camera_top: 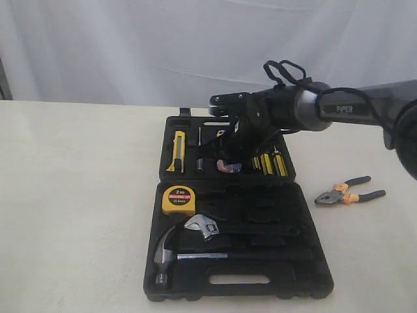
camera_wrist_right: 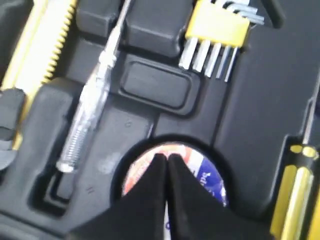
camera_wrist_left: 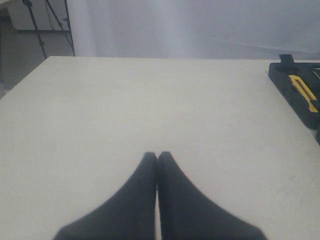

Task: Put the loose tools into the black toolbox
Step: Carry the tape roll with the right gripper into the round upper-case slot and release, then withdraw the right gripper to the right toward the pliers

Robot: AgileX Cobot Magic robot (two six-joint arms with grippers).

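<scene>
The black toolbox [camera_top: 317, 277] lies open on the table, both halves flat. In its far half lie the yellow-black utility knife [camera_top: 178, 151] and the black tape roll [camera_top: 229, 167]; the yellow tape measure [camera_top: 178, 199] sits in the near half. The orange-and-black pliers [camera_top: 348, 192] lie on the table right of the box. My right gripper [camera_wrist_right: 166, 158] is shut, tips just above the tape roll [camera_wrist_right: 210, 176], which rests in its round slot. My left gripper [camera_wrist_left: 157, 154] is shut over bare table, with the toolbox edge [camera_wrist_left: 287, 80] and utility knife [camera_wrist_left: 303, 92] off to one side.
A claw hammer [camera_top: 168, 253] and an adjustable wrench [camera_top: 203, 226] fill the near half. Yellow-black screwdrivers [camera_top: 270, 163] sit beside the tape roll. A clear-handled tester [camera_wrist_right: 91, 112] and yellow hex key holder [camera_wrist_right: 217, 22] lie close to my right gripper. A white curtain hangs behind.
</scene>
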